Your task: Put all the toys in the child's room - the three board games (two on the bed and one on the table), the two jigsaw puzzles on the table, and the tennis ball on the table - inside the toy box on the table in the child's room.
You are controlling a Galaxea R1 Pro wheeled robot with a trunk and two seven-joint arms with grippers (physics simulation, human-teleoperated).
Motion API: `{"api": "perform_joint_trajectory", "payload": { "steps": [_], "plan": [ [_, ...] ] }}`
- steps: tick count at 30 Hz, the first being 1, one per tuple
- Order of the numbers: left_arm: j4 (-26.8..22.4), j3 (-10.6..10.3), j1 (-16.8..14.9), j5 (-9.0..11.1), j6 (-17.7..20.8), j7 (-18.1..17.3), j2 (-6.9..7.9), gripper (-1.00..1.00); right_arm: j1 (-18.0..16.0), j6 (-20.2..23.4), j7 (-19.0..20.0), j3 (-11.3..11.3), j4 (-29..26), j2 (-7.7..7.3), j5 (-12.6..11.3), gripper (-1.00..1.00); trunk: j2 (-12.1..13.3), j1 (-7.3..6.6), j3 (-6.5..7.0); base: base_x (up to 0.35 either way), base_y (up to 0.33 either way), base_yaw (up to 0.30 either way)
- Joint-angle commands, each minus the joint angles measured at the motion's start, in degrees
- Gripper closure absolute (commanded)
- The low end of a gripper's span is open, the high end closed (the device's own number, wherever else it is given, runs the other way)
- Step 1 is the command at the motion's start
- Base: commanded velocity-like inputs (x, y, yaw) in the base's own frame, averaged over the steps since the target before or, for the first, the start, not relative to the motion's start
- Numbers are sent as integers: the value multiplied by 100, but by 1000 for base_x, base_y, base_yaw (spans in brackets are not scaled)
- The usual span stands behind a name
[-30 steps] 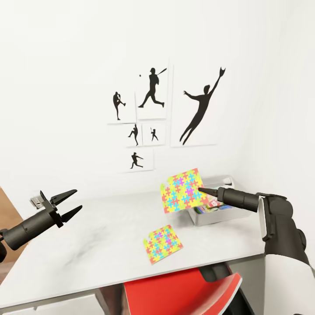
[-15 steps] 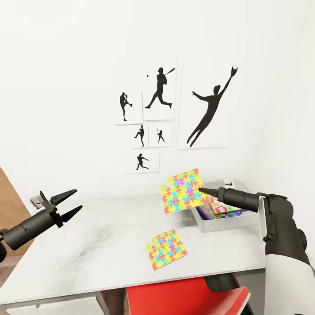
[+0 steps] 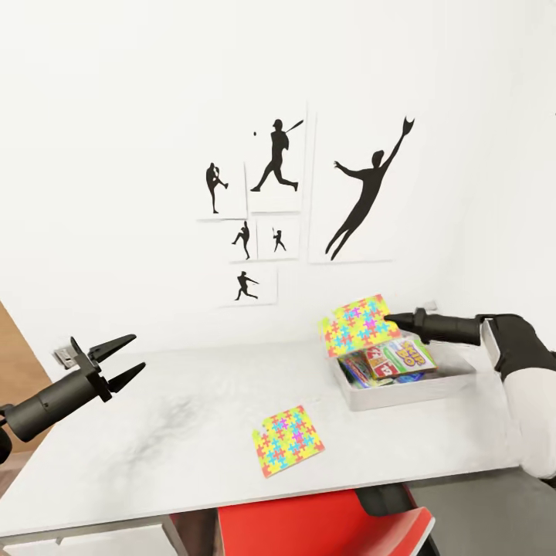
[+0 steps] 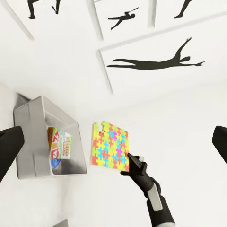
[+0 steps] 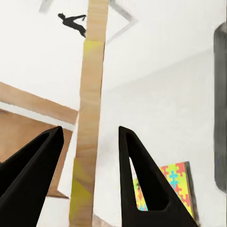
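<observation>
My right gripper (image 3: 392, 317) is shut on one jigsaw puzzle (image 3: 359, 324), a bright multicoloured square held tilted on edge above the near-left corner of the toy box (image 3: 398, 395). The left wrist view shows the same puzzle (image 4: 111, 146) hanging beside the grey toy box (image 4: 42, 111). Colourful board games (image 3: 390, 359) lie inside the box. The second jigsaw puzzle (image 3: 287, 440) lies flat on the table (image 3: 154, 432) near its front edge. My left gripper (image 3: 137, 351) hovers open over the table's left end, holding nothing. The tennis ball and the bed are out of view.
A red chair (image 3: 324, 525) is tucked under the table's front edge. Black silhouette pictures (image 3: 363, 193) hang on the white wall behind. The table top runs bare between my left gripper and the lying puzzle.
My right gripper has carried the held puzzle farther out and to the right, over the toy box's corner. The head view has shifted slightly. The left arm has kept still.
</observation>
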Motion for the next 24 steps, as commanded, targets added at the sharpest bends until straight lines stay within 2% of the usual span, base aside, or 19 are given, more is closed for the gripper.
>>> {"api": "perform_joint_trajectory", "payload": {
  "steps": [1,5,9,11,14,15,17,18,19,20,22,23,24],
  "plan": [
    [0,-5,-7,23,25,33,-1,-100,-381,-235,-213,-31,681,-265,48,100,-14,4,-14,1,-8,0],
    [-10,-14,-6,29,35,20,-1,-100,-846,-693,-637,-28,1502,-597,57,100,-14,4,-14,1,-5,0],
    [-65,-17,-9,37,52,14,13,-100,-966,-892,-779,-13,1771,-675,51,100,-14,4,-14,0,-1,0],
    [-85,-34,-97,39,56,175,49,-100,-990,-970,-834,-13,1851,-674,52,100,-14,4,-14,0,0,0],
    [-96,-131,-360,41,62,916,29,-100,-1000,-994,-863,-12,1886,-671,52,100,-14,4,-14,0,0,0],
    [-98,-330,-573,56,61,1496,3,-100,-1004,-963,-861,-6,1895,-686,52,100,-14,4,-14,0,0,0],
    [-97,-613,-836,94,56,2100,-21,-100,-1018,-895,-854,-11,1901,-706,54,100,-14,4,-14,0,0,0],
    [-97,-875,-1119,154,47,2700,-48,-100,-1041,-736,-849,-18,1904,-721,58,100,-14,4,-14,0,0,0],
    [-97,-986,-1269,216,43,2994,-70,-100,-1051,-628,-854,-21,1904,-729,60,100,-14,4,-14,0,0,0],
    [-96,-1169,-1588,460,35,3558,-151,-100,-1072,-394,-867,-25,1903,-739,63,100,-14,4,-14,0,0,0],
    [-96,-1343,-1866,802,18,4087,-256,-100,-1086,-216,-876,-27,1899,-746,66,100,-14,4,-14,0,0,0],
    [-96,-1535,-2082,1140,-51,4599,-352,-100,-1095,-97,-879,-29,1897,-751,64,100,-14,4,-14,0,0,0],
    [-96,-1636,-2168,1278,-125,4836,-398,-100,-1099,-48,-879,-29,1896,-752,63,100,-14,4,-14,0,0,0]
  ]
}}
